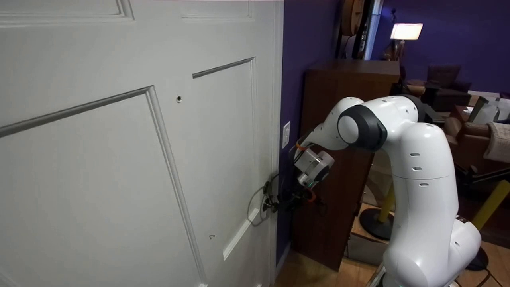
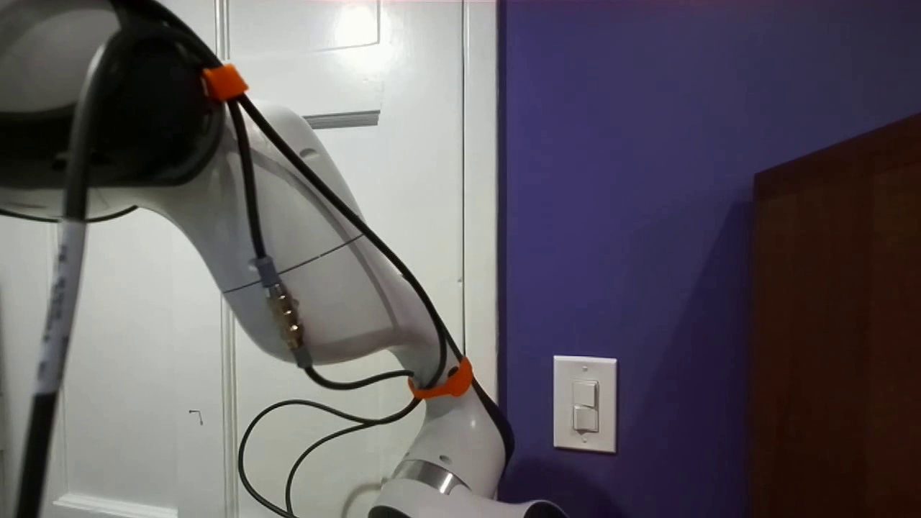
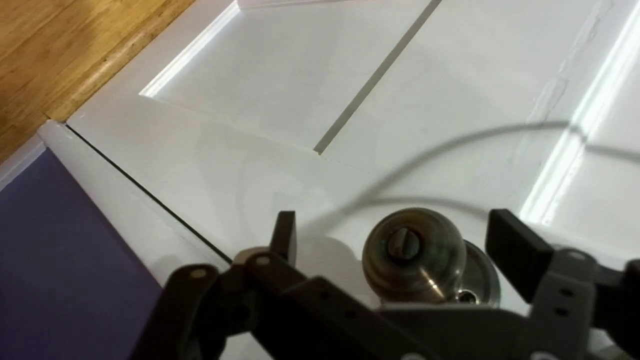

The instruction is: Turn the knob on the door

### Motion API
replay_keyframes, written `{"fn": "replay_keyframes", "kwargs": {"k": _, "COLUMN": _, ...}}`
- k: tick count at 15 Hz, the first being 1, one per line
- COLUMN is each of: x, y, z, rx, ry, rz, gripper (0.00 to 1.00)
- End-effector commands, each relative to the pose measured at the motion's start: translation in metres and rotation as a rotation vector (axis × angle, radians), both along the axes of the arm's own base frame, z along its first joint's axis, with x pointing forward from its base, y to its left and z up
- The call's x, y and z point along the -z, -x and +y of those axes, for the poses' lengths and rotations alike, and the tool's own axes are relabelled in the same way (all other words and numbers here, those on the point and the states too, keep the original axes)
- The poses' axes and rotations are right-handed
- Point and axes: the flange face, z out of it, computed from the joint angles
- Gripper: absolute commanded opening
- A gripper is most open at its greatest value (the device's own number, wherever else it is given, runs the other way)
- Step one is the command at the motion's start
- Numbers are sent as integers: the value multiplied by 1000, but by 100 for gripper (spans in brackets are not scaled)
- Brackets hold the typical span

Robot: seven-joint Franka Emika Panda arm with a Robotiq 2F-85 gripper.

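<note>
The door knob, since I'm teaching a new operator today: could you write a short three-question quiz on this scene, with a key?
1. Multiple choice: in the wrist view, the gripper at the knob is: a) shut; b) open; c) out of sight.
2. Fill in: the white switch plate is on the ____ wall beside the white door.
3. True or false: the door is standing wide open.

Key: 1. b, with gaps showing on both sides of the knob; 2. purple; 3. false, it looks shut.

In an exterior view, the arm (image 2: 331,309) hides part of the cut-off door (image 2: 165,338).
</note>
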Motion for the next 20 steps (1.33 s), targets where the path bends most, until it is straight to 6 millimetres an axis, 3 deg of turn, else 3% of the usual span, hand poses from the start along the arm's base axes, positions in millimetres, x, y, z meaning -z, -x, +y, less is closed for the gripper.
{"fn": "replay_keyframes", "kwargs": {"k": 1, "x": -20, "y": -6, "z": 7, "rx": -67, "ry": 43, "rz": 2, "gripper": 100}}
{"fn": "replay_keyframes", "kwargs": {"k": 11, "x": -75, "y": 2, "z": 35, "rx": -204, "ry": 406, "rz": 62, "gripper": 100}}
{"fn": "replay_keyframes", "kwargs": {"k": 20, "x": -130, "y": 32, "z": 55, "rx": -278, "ry": 670, "rz": 41, "gripper": 100}}
